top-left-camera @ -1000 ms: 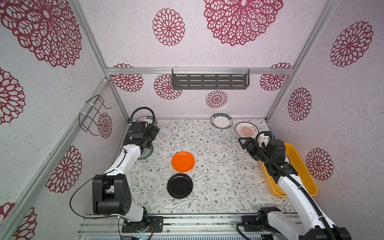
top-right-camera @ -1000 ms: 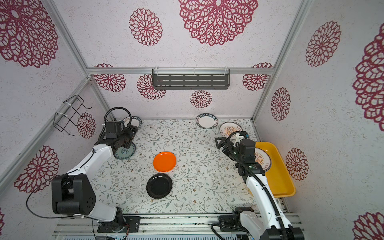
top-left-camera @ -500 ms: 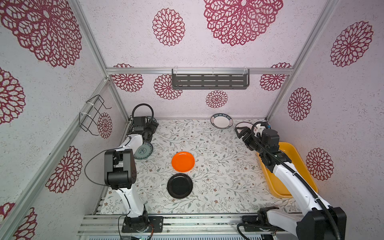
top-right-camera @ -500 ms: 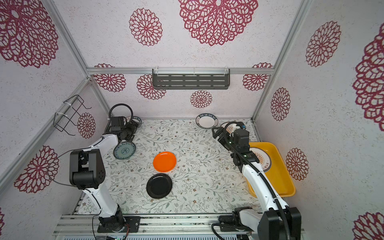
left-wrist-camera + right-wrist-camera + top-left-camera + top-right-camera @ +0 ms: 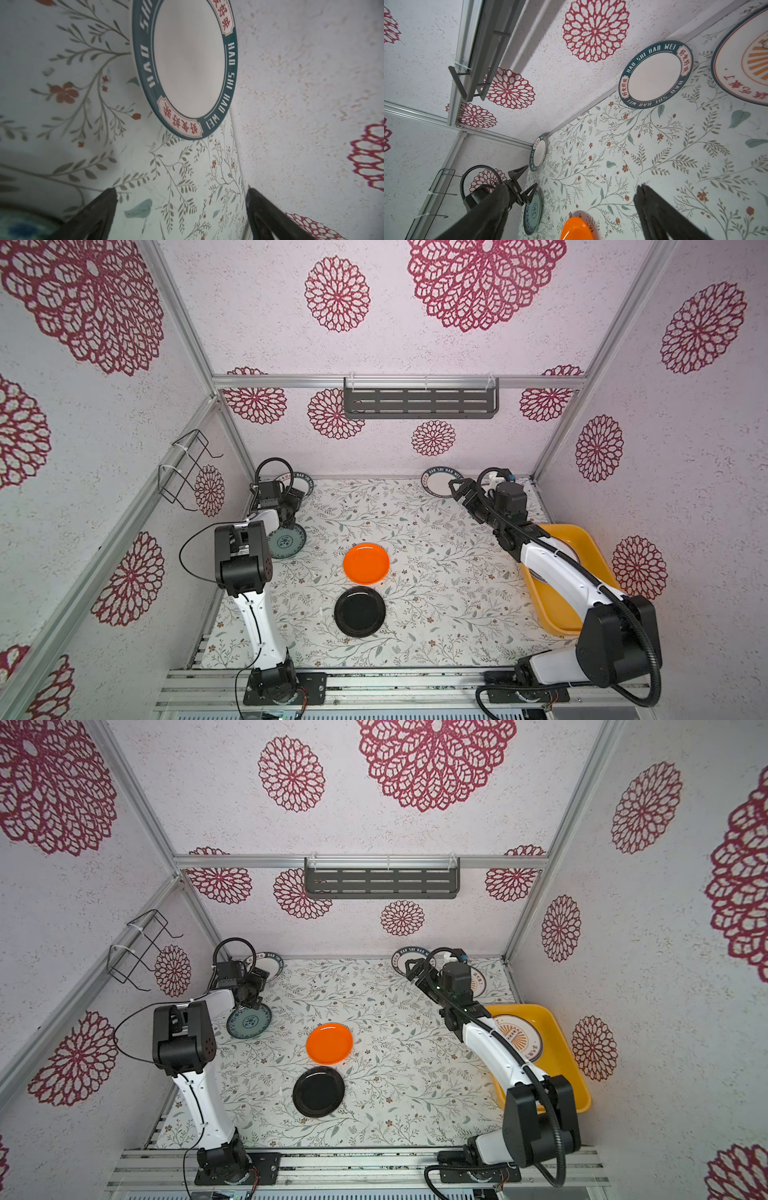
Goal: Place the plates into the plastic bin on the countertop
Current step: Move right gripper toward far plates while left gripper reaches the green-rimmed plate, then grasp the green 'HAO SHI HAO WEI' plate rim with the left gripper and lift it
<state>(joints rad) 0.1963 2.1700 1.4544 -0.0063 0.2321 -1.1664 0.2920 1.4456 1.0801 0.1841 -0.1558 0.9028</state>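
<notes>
Left gripper [image 5: 180, 189], jaws wide, near teal-rimmed plate [image 5: 189, 62] beside wall [image 5: 301, 83]

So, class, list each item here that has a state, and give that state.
left gripper, open, empty
right gripper, open, empty
orange plate, flat on countertop
black plate, flat on countertop
blue-floral plate, flat on countertop
corner lettered plate, leaning on back wall
middle lettered plate, leaning on back wall
loose sunburst plate, flat on countertop
other sunburst plate, in plastic bin
</notes>
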